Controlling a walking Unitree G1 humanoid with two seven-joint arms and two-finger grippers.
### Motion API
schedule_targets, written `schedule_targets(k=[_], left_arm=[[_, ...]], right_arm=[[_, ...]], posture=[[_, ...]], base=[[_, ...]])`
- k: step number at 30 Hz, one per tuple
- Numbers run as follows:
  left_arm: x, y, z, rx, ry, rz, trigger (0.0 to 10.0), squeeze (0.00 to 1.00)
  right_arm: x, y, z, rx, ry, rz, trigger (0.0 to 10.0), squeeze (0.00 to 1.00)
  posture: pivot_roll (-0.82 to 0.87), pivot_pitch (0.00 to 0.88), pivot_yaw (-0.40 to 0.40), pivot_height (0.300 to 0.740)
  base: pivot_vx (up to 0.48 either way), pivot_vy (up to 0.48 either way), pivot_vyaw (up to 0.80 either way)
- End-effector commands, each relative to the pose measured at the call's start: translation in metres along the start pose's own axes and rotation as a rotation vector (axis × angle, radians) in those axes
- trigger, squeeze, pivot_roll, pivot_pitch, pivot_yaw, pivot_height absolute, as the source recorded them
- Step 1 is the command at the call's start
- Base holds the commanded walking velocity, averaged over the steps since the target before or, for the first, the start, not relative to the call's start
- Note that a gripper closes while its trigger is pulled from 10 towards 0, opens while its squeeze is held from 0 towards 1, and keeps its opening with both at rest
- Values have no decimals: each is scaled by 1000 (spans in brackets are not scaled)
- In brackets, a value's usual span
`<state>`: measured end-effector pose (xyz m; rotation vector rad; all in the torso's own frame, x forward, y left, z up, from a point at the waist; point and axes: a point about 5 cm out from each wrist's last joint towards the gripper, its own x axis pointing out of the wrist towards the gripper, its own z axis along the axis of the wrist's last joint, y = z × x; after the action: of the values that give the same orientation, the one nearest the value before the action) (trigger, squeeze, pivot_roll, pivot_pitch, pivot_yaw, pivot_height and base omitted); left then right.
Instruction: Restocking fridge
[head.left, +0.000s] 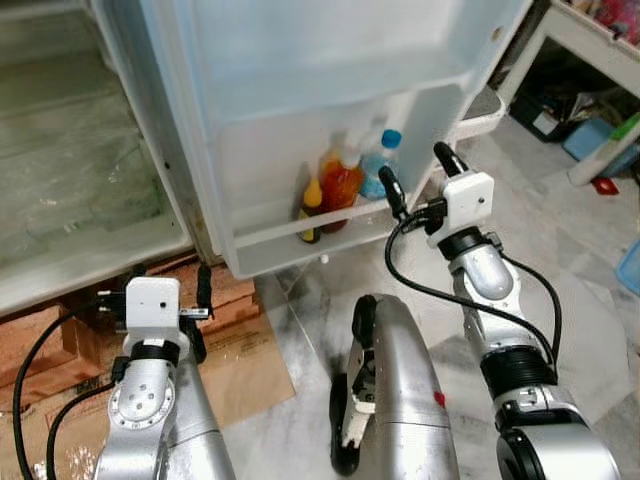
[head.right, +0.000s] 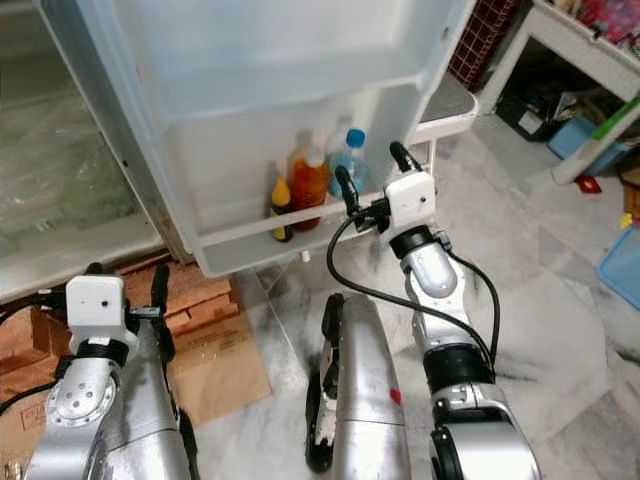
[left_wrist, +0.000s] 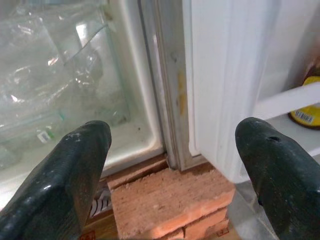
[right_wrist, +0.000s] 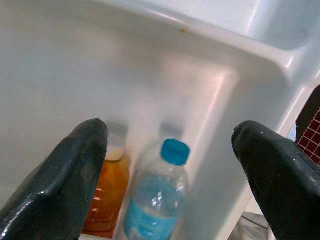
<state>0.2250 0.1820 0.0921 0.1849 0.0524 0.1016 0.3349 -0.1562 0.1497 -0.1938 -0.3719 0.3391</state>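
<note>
- My right gripper (head.left: 420, 170) is raised in front of the open fridge door (head.left: 330, 60), its two black fingers spread wide with nothing between them.
- It sits just short of the door's lower shelf (head.left: 300, 232), at about the height of the bottle tops, near the shelf's right end.
- On that shelf stands a clear water bottle with a blue cap (right_wrist: 161, 200), upright and farthest right of the group, against the door's inner corner.
- Just to its left is a larger bottle of orange liquid (head.left: 340, 185), also upright; from my right wrist camera the two look close enough to touch, though I cannot tell for sure.
- Further left is a small yellow-capped bottle (head.left: 311, 205) with a dark base, standing behind the white retaining rail.
- My left gripper (left_wrist: 170, 175) is low and to the left, fingers wide apart and empty, pointed at the bottom corner where the door meets the fridge body.
- Directly under that corner is a stack of reddish bricks (left_wrist: 165, 202), with flattened cardboard (head.left: 240, 365) on the floor beside it.
- The fridge compartment (head.left: 70, 160) on the left is lined with crumpled clear plastic; what lies inside it is too blurred to name.
- The floor to the right is pale marble tile (head.left: 590, 330), with a white surface (head.left: 600, 40) and blue containers at the far right.
</note>
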Motion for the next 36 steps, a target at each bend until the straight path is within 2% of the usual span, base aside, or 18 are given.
schedule_targets(k=[1, 4, 6, 10, 11, 12, 13, 14, 16, 19, 23, 24, 26, 28, 31, 33, 34, 36], left_arm=[[0, -1, -3, 1, 6, -9, 10000, 0], [-2, -1, -5, -1, 6, -6, 10000, 0], [-3, -1, -6, -3, 10, -4, 10000, 0], [-5, -2, -8, -10, 17, -2, 10000, 0], [-5, -3, -9, -11, 21, -4, 10000, 0], [-4, -4, -9, -14, 22, -6, 10000, 0], [-3, -5, -9, -14, 17, -12, 10000, 0], [-3, -5, -9, -14, 17, -12, 10000, 0], [0, -6, -8, -16, 10, -19, 10000, 0], [4, -9, -7, -5, -5, -55, 10000, 0], [9, -10, -5, 14, -25, -52, 10000, 0], [11, -11, -5, 1, -21, -45, 10000, 0], [12, -11, -6, -4, -16, -39, 10000, 0], [13, -12, -7, 9, -19, -52, 10000, 0], [14, -13, -10, 3, -4, -55, 10000, 0], [14, -14, -12, 7, -1, -61, 10000, 0], [14, -15, -14, 3, 3, -64, 10000, 0], [14, -16, -15, -2, 7, -63, 10000, 0]], right_arm=[[-1, -1, 3, 2, -5, -3, 10000, 976], [-2, -1, 4, 10, 5, 1, 10000, 949], [-3, 0, 3, 19, 10, 4, 10000, 804], [-7, -1, 1, 52, 35, 3, 10000, 745], [-9, -1, -1, 65, 48, 0, 10000, 537], [-12, -1, -3, 82, 67, -8, 10000, 141], [-20, 3, -9, 127, 108, -7, 10000, 0], [-20, 3, -9, 127, 108, -7, 10000, 0], [-34, 10, -22, 148, 212, 2, 10000, 0], [-43, 15, -34, 176, 293, -11, 10000, 0], [-46, 19, -43, 202, 361, -56, 10000, 0], [-46, 18, -46, 167, 399, -88, 10000, 0], [-46, 18, -45, 155, 398, -85, 10000, 0], [-47, 21, -44, 98, 384, -37, 10000, 0], [-49, 23, -45, 160, 401, 3, 10000, 0], [-49, 23, -45, 171, 396, 3, 10000, 0], [-50, 24, -45, 262, 416, -16, 10000, 0], [-49, 24, -43, 276, 405, -31, 10000, 0]], posture=[[103, 78, -82, 448], [103, 80, -86, 448], [103, 77, -86, 448], [99, 70, -86, 448], [97, 65, -85, 448], [96, 63, -85, 448], [93, 55, -82, 448], [93, 55, -82, 448], [88, 41, -81, 448], [83, 18, -77, 448], [79, 4, -67, 448], [77, 1, -63, 448], [76, 0, -61, 448], [72, 0, -57, 448], [69, 0, -58, 448], [69, 0, -58, 448], [68, 0, -58, 448], [65, 0, -61, 448]], base=[[0, 0, 0], [0, 0, 0], [0, 0, 0], [0, 0, 0], [0, 0, 0], [0, 0, 0], [0, 0, 0], [0, 0, 0], [0, 0, 0], [0, 0, 0], [0, -150, 0], [0, -296, 0], [0, 0, 0], [0, 0, 0], [0, 0, 0], [0, 0, 0], [0, 0, 0], [0, 0, 0]])
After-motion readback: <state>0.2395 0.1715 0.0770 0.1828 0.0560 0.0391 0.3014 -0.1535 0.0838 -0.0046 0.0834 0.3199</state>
